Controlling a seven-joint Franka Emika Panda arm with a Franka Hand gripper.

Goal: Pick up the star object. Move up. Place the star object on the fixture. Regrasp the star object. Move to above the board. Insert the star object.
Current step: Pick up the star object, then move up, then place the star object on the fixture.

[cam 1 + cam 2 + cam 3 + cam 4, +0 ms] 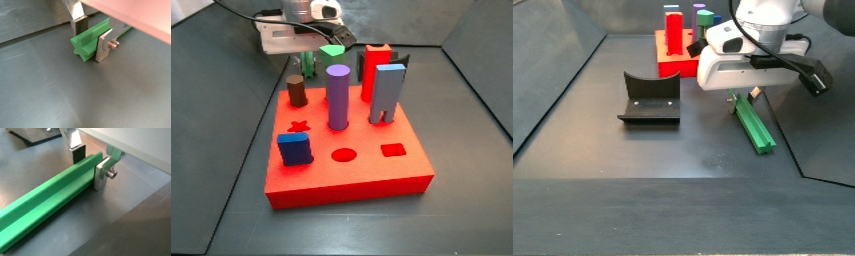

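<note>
Where it lies flat on the dark floor (647, 150), the star object (755, 124) runs lengthwise toward the board (676, 55), one end between the gripper (90, 164) fingers (102, 174), whether they have closed on it unclear, fixture (648, 98) well apart.

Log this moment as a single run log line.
phase: pick | gripper: low at floor, fingers astride star object, closure unclear | star object: lying flat | fixture: empty | board: star hole open
</note>
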